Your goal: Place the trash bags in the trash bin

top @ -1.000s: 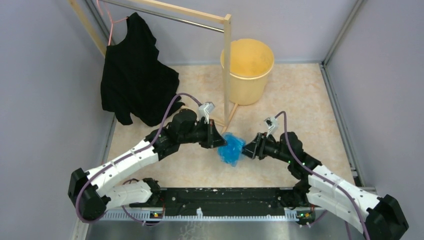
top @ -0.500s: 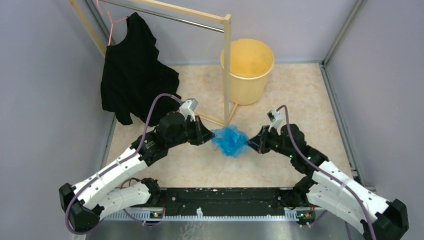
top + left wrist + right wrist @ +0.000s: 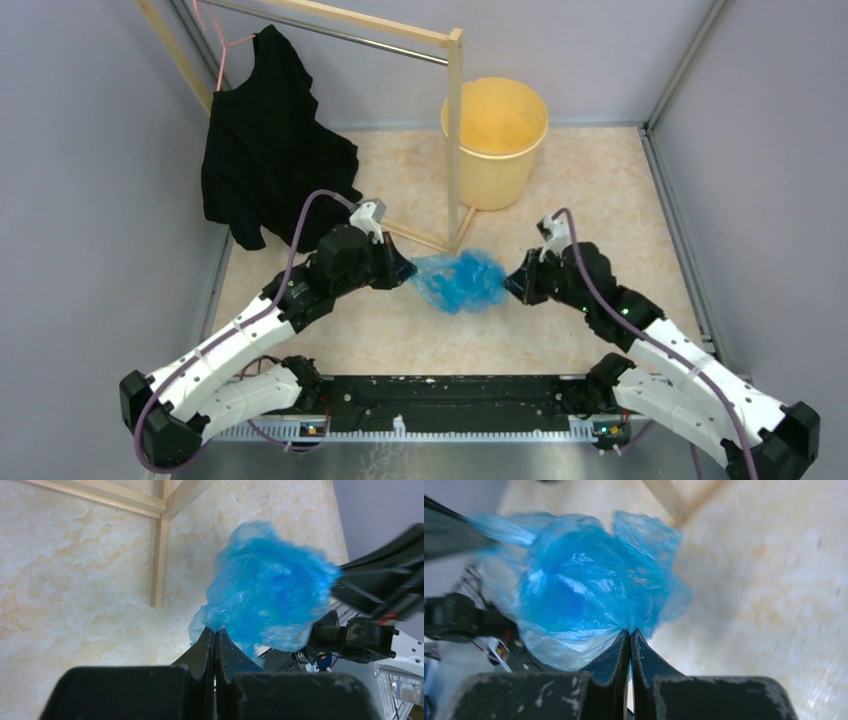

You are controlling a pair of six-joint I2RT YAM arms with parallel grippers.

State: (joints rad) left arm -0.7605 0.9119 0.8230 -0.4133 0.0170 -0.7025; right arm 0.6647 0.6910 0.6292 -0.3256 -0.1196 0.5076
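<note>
Beige marble-look tabletop (image 3: pixel 600 200), grey walls (image 3: pixel 100 250), and the round pale yellow-orange plastic trash bin (image 3: pixel 495 150) sits at the back beside a wooden rack (image 3: pixel 455 120). Both the left gripper (image 3: pixel 408 272) and the right gripper (image 3: pixel 512 287) are pinched tight on opposite edges of the crumpled blue plastic trash bag (image 3: pixel 460 281), held between them well short of the bin, probably to carry it together.

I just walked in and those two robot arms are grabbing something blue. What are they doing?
The two arms are holding a crumpled blue bag between them. The left gripper pinches one side and the right gripper pinches the other, both shut tight on the plastic. The bag is meant to go in the yellow bin, which stands farther back beside the wooden rack. The bag is not in the bin yet.
</note>
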